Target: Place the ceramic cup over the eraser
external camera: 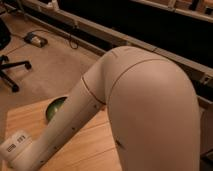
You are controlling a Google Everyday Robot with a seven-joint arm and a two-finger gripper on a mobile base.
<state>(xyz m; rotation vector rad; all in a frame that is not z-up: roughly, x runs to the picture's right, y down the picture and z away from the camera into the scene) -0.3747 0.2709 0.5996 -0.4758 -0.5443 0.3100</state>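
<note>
My white arm (135, 100) fills most of the camera view and reaches down to the lower left over a wooden table (95, 145). The gripper is out of view, past the wrist (17, 150) at the bottom left edge. A green round object (55, 107) shows partly behind the forearm on the table; I cannot tell what it is. No ceramic cup and no eraser are visible; the arm hides much of the table.
An office chair base (10, 70) stands on the floor at the left. A small box (34, 39) with a cable lies on the floor. A long dark shelf unit with a metal rail (125, 37) runs along the back.
</note>
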